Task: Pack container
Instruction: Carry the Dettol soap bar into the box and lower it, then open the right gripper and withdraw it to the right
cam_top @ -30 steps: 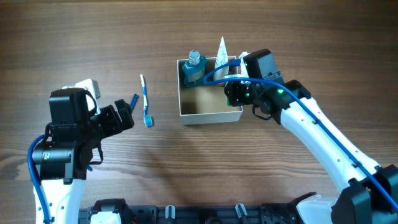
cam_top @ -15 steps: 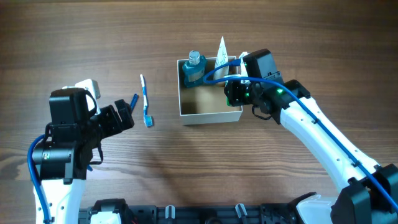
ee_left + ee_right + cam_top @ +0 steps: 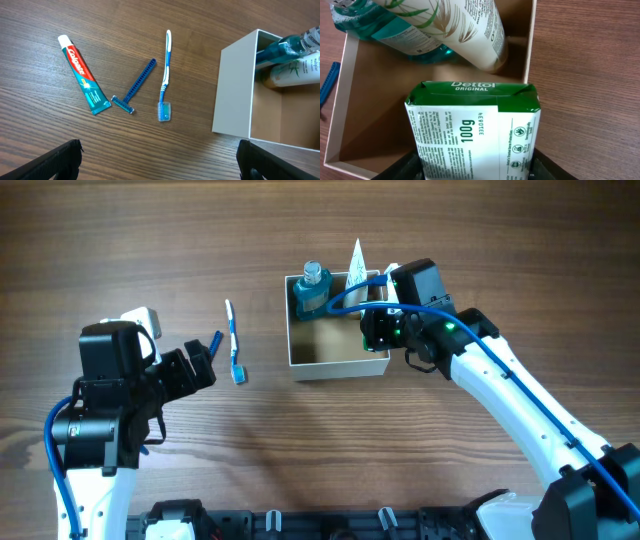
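The container (image 3: 335, 366) is a square white-walled box with a tan inside (image 3: 375, 100); it also shows in the left wrist view (image 3: 232, 90). It holds a blue mouthwash bottle (image 3: 312, 288) and a cream tube (image 3: 470, 30) at its far side. My right gripper (image 3: 477, 170) is letting go of a white-green Dettol soap packet (image 3: 475, 135) over the box's right side. My left gripper (image 3: 160, 162) is open and empty, left of the box. A toothbrush (image 3: 165, 75), a blue razor (image 3: 135, 86) and a Colgate toothpaste tube (image 3: 82, 72) lie on the table.
The wooden table (image 3: 450, 470) spreads around the box. The toothbrush (image 3: 234, 342) lies between my left gripper (image 3: 200, 365) and the box. A black rail (image 3: 330, 525) runs along the front edge.
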Controlling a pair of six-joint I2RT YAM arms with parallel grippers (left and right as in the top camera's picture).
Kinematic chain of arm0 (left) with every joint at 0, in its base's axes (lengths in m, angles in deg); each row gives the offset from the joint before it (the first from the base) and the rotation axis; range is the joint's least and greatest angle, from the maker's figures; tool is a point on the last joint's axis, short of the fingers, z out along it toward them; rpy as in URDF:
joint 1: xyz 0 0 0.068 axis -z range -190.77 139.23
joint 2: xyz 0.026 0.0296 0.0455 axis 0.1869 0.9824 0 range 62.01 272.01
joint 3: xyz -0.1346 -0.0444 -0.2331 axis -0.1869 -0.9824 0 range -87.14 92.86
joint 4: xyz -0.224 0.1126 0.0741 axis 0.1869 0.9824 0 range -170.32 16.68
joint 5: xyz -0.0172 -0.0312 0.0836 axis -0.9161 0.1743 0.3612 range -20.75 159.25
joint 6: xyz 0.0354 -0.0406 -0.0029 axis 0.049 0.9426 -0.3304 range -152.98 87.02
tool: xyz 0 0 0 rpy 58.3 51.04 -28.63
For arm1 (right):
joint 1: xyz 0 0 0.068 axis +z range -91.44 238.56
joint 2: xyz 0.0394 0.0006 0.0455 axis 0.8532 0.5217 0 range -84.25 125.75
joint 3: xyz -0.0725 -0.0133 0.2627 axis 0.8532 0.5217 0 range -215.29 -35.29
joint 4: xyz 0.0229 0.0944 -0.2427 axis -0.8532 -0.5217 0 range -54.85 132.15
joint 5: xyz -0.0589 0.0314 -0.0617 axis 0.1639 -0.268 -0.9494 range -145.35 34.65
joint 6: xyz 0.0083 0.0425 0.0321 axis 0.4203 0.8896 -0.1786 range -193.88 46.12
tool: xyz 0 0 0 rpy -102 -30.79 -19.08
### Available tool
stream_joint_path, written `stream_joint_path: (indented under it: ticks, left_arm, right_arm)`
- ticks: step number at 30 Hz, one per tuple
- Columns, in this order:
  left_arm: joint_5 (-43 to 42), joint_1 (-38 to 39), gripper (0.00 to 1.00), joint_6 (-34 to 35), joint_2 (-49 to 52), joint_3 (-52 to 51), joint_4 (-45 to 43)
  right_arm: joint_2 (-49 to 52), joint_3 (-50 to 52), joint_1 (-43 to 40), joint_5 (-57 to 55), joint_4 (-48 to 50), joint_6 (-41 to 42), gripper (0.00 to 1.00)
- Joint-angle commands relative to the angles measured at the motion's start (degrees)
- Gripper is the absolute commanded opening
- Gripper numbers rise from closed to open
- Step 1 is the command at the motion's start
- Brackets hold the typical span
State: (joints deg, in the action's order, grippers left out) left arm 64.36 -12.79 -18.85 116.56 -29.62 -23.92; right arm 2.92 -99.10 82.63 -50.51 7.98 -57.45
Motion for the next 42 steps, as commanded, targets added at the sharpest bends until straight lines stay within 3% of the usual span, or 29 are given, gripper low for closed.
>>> stream_joint_path:
  ticks: [1, 15, 21, 25, 29, 37, 42]
  left_arm:
    - [-1.73, -0.39, 1.0, 0.5, 0.0, 1.11, 0.0]
    - [-1.73, -0.39, 1.0, 0.48, 0.0, 1.11, 0.02]
    - [-1.73, -0.39, 1.0, 0.48, 0.0, 1.11, 0.04]
    - [-1.7, -0.39, 1.0, 0.48, 0.0, 1.11, 0.0]
    - [-1.75, -0.39, 1.0, 0.5, 0.0, 1.11, 0.11]
    - [-1.73, -0.37, 1.0, 4.02, 1.44, 2.19, 1.11]
    - [1.46, -3.96, 1.0, 9.33, 11.3, 13.0, 7.39]
  right_arm:
    - [0.04, -1.05, 0.31, -0.74, 0.48, 0.04, 0.57]
    - [-0.07, -1.05, 0.28, -1.99, 0.44, -0.26, 0.58]
    - [-4.39, -1.07, 0.15, -21.66, 0.35, 7.89, 0.63]
    - [-11.1, -1.07, -0.61, -27.98, 1.38, 6.97, 0.68]
    - [-15.47, -1.05, -4.7, -26.18, -0.83, 6.08, 0.75]
    - [-13.81, -1.01, -16.17, -10.12, -9.46, 6.03, 0.81]
    - [-12.5, -1.01, -19.1, -9.88, -11.3, 2.27, 0.81]
